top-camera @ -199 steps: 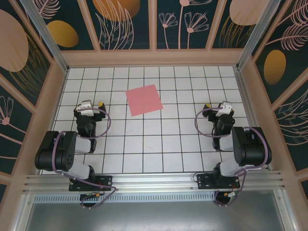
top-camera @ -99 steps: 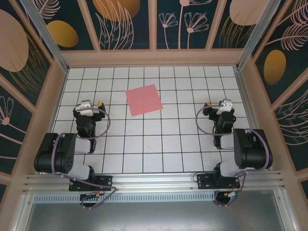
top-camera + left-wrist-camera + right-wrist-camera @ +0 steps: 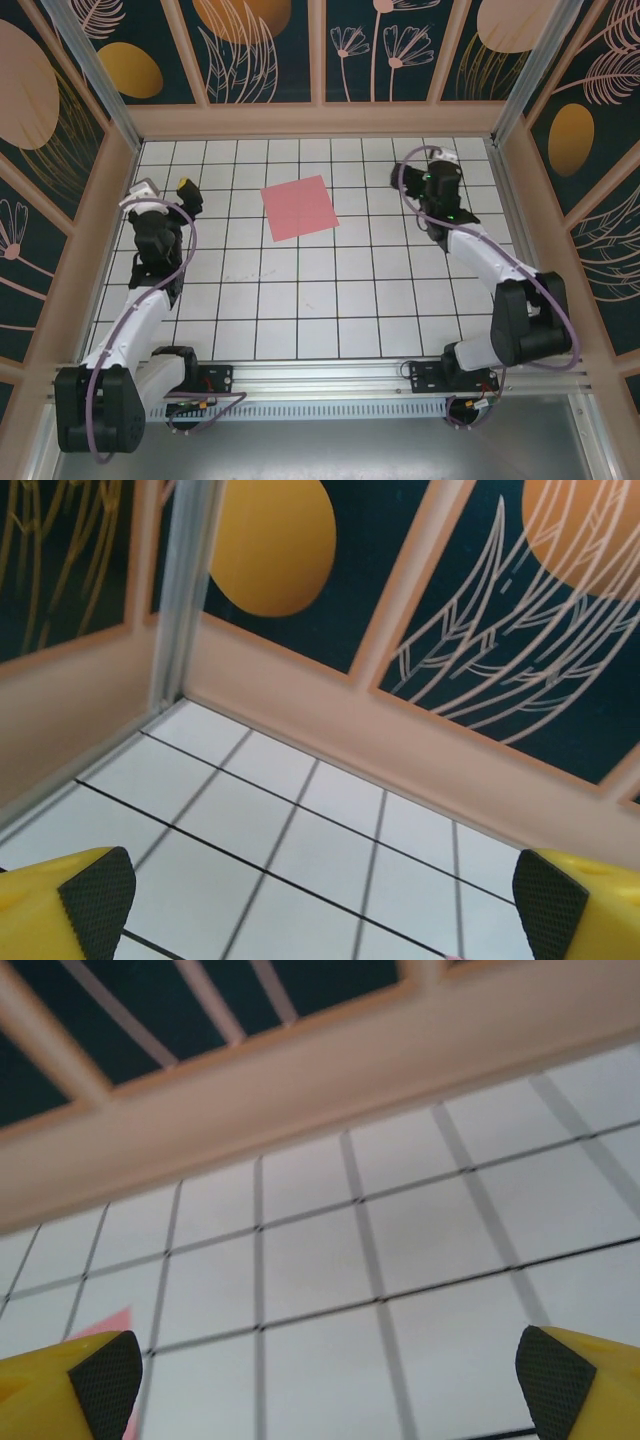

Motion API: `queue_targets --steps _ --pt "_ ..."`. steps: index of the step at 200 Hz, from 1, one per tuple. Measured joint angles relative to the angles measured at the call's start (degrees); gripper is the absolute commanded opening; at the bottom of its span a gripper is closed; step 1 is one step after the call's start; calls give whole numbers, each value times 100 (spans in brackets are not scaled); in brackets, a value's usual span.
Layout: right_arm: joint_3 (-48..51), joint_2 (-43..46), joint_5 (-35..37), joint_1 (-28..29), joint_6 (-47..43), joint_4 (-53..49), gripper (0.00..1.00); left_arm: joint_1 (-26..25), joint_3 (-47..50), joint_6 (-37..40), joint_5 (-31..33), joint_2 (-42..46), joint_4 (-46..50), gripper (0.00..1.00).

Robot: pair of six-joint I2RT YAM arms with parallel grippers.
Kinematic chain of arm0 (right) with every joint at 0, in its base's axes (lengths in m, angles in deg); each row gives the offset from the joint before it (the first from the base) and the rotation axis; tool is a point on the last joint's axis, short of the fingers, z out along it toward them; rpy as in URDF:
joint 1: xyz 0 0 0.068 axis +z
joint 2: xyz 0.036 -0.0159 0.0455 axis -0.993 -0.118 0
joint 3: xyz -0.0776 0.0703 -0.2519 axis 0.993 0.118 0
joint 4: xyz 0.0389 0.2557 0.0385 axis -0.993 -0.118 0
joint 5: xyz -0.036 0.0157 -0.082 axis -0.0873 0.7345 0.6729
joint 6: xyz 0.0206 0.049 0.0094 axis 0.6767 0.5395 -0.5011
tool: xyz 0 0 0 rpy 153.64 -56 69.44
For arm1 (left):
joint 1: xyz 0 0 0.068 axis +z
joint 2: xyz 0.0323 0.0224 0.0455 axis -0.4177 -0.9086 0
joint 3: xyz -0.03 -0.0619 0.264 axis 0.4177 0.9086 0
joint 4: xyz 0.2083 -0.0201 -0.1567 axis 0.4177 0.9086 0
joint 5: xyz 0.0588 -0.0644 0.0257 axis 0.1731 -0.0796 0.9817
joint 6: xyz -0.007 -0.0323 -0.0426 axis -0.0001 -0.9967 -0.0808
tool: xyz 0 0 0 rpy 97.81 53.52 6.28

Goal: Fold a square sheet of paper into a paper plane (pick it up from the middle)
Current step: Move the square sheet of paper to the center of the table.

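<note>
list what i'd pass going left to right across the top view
left gripper -> paper -> right gripper

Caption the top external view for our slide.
Left tool and right tool, both open, flank the flat square sheet of paper.

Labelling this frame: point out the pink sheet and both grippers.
square sheet of paper (image 3: 300, 208), top view, its centre.
left gripper (image 3: 322, 905), left wrist view, midway between open fingertips.
right gripper (image 3: 328, 1378), right wrist view, midway between open fingertips.
</note>
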Motion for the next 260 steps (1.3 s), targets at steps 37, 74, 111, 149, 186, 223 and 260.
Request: queue_targets --steps 37,74,111,149,186,223,260 --pt "-1056 -1419 -179 970 345 -931 97 0 -321 -476 -437 24 1128 99" --pt "-2524 -2916 -7 1676 439 -1757 96 0 -378 -555 -826 -122 1681 99" --pt "-3912 -4081 254 2020 472 -2625 96 0 -380 -553 -981 -149 1762 99" --pt "-4798 -4789 538 2162 461 -3399 96 0 -398 -553 -1034 -267 1825 99" --pt "-5180 -5040 844 2260 422 -3932 96 0 -398 -553 -1075 -273 1867 99" --pt "-5154 -5038 1088 2341 356 -4037 96 0 -398 -555 -1075 -275 1893 99" --pt "-3679 -4172 1174 2428 280 -3550 96 0 -398 -555 -1075 -289 1967 99"
